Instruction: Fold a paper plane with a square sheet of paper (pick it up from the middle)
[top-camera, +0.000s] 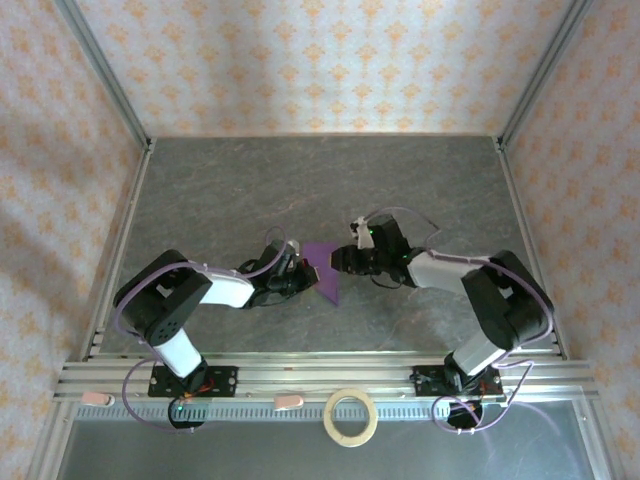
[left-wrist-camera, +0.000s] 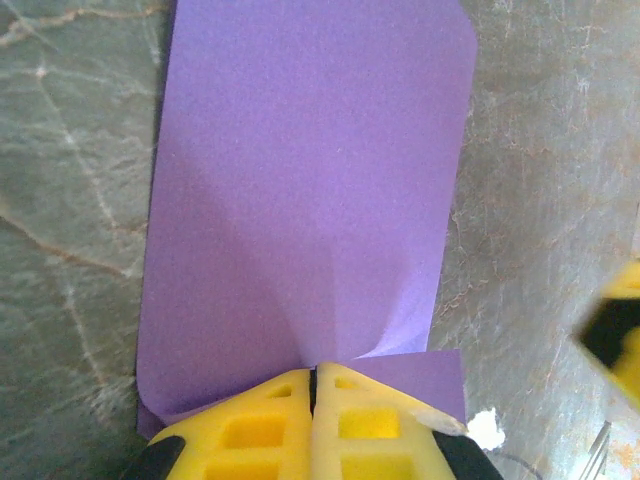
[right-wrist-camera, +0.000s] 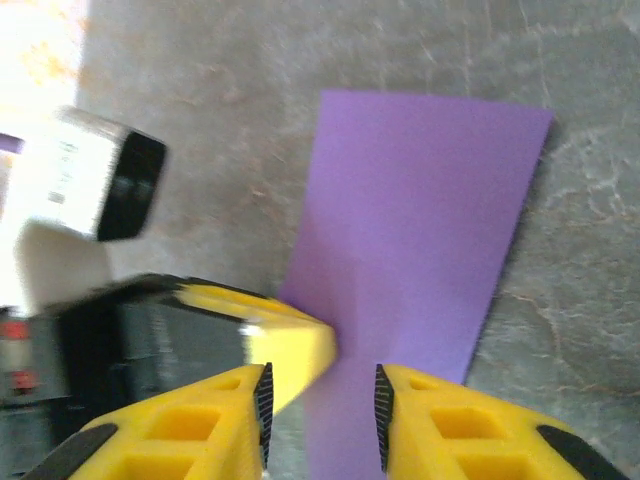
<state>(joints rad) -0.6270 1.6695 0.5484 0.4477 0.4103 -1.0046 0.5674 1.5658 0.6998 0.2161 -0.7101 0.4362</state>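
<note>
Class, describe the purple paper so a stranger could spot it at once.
Find the grey stone-patterned table and look to its middle. The purple paper is there, between the left gripper and the right gripper. It is flat and purple, unlike the tan tape ring at the near edge.

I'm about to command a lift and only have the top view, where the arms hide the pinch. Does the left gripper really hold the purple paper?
Observer: Yes. The left wrist view shows the left gripper shut on the paper at its edge, which puckers there.
Operator: And the right gripper?
Observer: Its jaws stand apart in the right wrist view, with paper showing through the gap.
Operator: Single layer?
Observer: Seemingly not; a second layer peeks out beside the pinch.
</note>
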